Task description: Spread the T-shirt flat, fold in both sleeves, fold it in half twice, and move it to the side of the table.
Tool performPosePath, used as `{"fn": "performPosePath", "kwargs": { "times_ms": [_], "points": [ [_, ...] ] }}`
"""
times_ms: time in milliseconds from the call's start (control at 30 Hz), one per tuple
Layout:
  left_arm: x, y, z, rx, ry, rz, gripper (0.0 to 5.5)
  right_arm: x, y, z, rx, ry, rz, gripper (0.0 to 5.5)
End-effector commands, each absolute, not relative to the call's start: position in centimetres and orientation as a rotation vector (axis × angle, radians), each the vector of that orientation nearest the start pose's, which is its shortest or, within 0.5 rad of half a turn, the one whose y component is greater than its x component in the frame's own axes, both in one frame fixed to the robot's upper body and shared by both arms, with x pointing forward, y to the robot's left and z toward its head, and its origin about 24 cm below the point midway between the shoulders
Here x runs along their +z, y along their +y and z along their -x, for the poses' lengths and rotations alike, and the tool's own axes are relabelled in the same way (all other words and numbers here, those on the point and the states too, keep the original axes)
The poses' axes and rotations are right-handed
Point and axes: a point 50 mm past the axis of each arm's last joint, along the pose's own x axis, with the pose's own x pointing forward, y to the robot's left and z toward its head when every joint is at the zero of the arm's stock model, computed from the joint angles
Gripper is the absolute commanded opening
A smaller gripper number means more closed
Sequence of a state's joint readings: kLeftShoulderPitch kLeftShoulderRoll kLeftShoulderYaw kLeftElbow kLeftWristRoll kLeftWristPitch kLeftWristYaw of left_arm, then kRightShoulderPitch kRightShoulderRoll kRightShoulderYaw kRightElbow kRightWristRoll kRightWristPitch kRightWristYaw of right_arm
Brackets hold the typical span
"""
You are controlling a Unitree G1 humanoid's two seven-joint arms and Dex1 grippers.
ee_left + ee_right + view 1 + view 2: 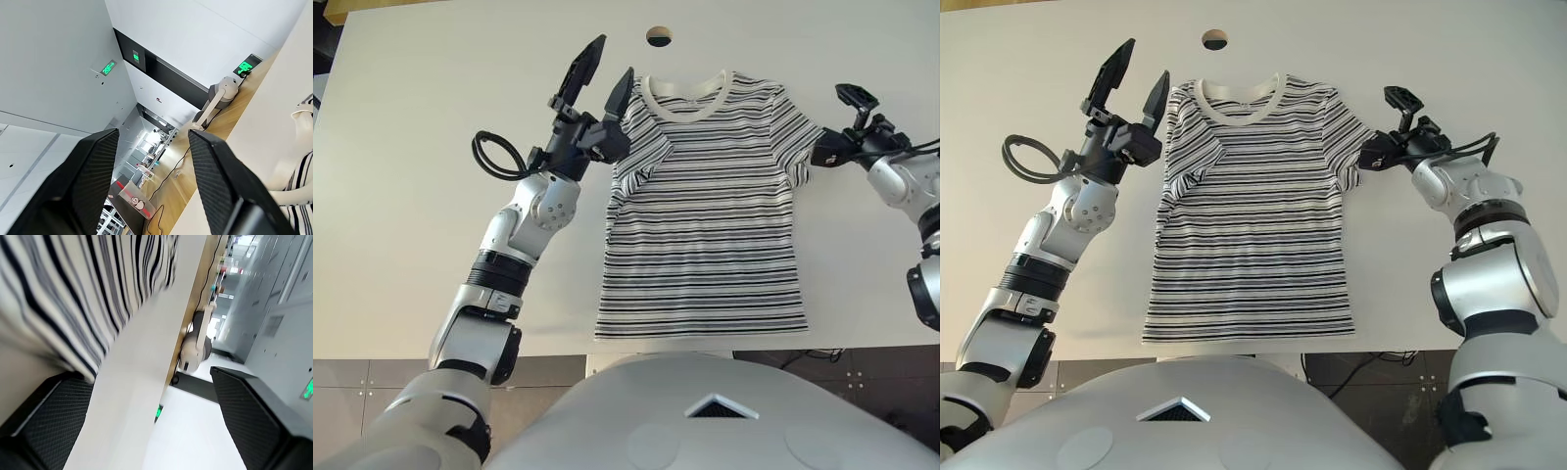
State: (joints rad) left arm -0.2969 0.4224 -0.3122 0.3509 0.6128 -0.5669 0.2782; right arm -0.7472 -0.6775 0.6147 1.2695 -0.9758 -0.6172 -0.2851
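Your left gripper (615, 56) sits raised just left of the T-shirt's collar, fingers spread, holding nothing. The T-shirt (705, 215) lies flat on the table (411, 245), collar away from you. Its left sleeve (636, 164) is tucked in over the body and its right sleeve (798, 132) is out flat. Your right gripper (842, 122) is at the right sleeve's hem, fingers apart, with one finger touching the cloth.
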Motion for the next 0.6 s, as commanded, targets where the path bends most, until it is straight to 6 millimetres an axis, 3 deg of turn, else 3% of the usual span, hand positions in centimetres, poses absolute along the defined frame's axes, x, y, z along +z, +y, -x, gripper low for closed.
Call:
{"fn": "performPosePath", "kwargs": {
  "times_ms": [33, 167, 600],
  "points": [
    [6.8, 13.9, -28.3, -0.340, -0.574, -0.943, 2.63, 2.1, -25.3, -31.9, 0.737, -0.011, 1.699, 4.27],
    [6.7, 13.8, -28.4, -0.341, -0.573, -0.944, 2.63, 2.0, -25.4, -31.8, 0.752, -0.001, 1.729, 4.27],
    [6.5, 13.7, -28.3, -0.336, -0.566, -0.932, 2.65, 1.8, -26.8, -31.6, 0.714, 0.073, 1.767, 1.73]
  ]
}}
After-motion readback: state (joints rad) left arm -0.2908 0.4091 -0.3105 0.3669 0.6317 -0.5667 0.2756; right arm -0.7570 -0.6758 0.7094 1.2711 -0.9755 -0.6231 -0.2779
